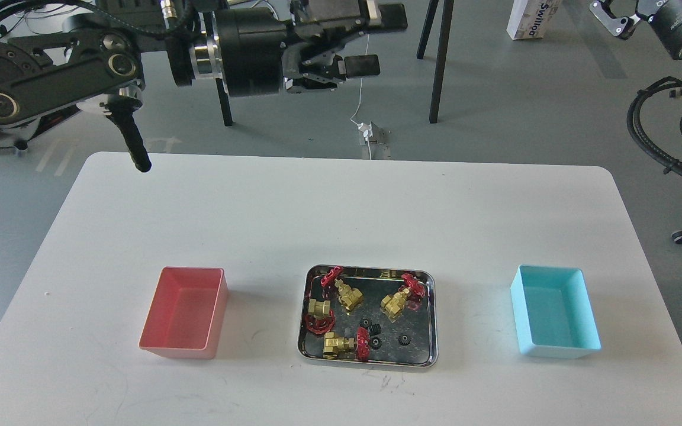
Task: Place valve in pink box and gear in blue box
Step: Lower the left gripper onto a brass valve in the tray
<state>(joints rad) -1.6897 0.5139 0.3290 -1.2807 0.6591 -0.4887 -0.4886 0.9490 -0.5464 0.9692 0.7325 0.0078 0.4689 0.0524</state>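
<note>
Several brass valves with red handwheels, one of them point(347, 293), lie in a shiny steel tray point(368, 361) at the table's front middle. Four tiny black gears, one of them point(404, 339), lie in the tray's front right part. The pink box point(184, 316) stands left of the tray and the blue box point(554, 310) stands right of it; both are empty. My left gripper point(375, 40) is open and empty, held level high above the table's far edge. My right gripper point(613, 13) is at the top right, mostly cut off by the frame edge.
The white table point(341, 207) has rounded far corners. Black stand legs point(438, 59) and a white cable run over the floor behind it. A white carton point(533, 18) stands on the floor at the far right. My right arm's cables point(666, 142) hang beside the table's right edge.
</note>
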